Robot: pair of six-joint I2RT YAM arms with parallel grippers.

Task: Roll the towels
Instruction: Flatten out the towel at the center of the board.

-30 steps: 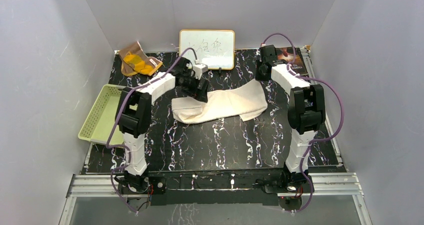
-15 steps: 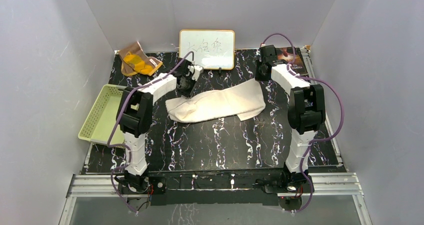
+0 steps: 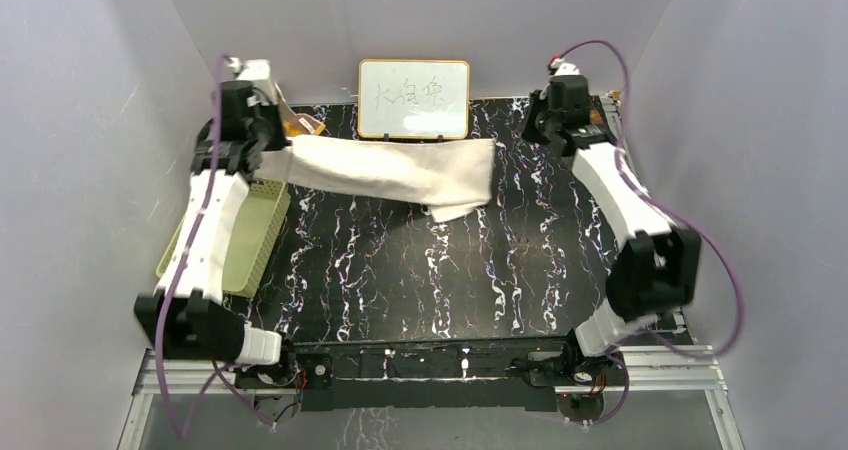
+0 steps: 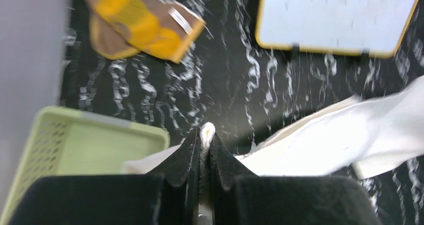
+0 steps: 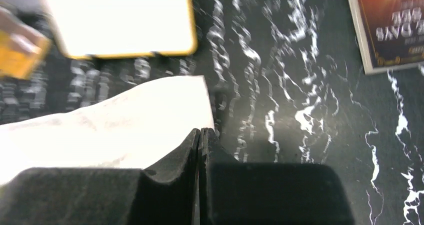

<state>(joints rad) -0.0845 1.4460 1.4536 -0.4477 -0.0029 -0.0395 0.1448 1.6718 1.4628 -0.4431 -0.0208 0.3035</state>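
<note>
The cream towel (image 3: pixel 400 168) stretches across the back of the table, and its left end hangs in the air. My left gripper (image 3: pixel 266 148) is shut on that end, high over the basket's far edge. In the left wrist view a fold of towel (image 4: pixel 350 135) pokes out between the fingertips of the left gripper (image 4: pixel 205 135). My right gripper (image 3: pixel 545 130) is shut on nothing; in the right wrist view the right gripper (image 5: pixel 201 131) hovers just beside the towel's right corner (image 5: pixel 125 120). The orange-and-brown cloth (image 4: pixel 135 22) lies at the back left.
A pale green basket (image 3: pixel 235 250) sits at the left edge under my left arm. A whiteboard (image 3: pixel 413 98) stands at the back middle. A dark booklet (image 5: pixel 390 25) lies at the back right. Grey walls close in on three sides.
My left gripper shut on the towel's left end, then swung left and up, dragging the towel toward the back left. The right arm lifted almost straight up, still shut.
</note>
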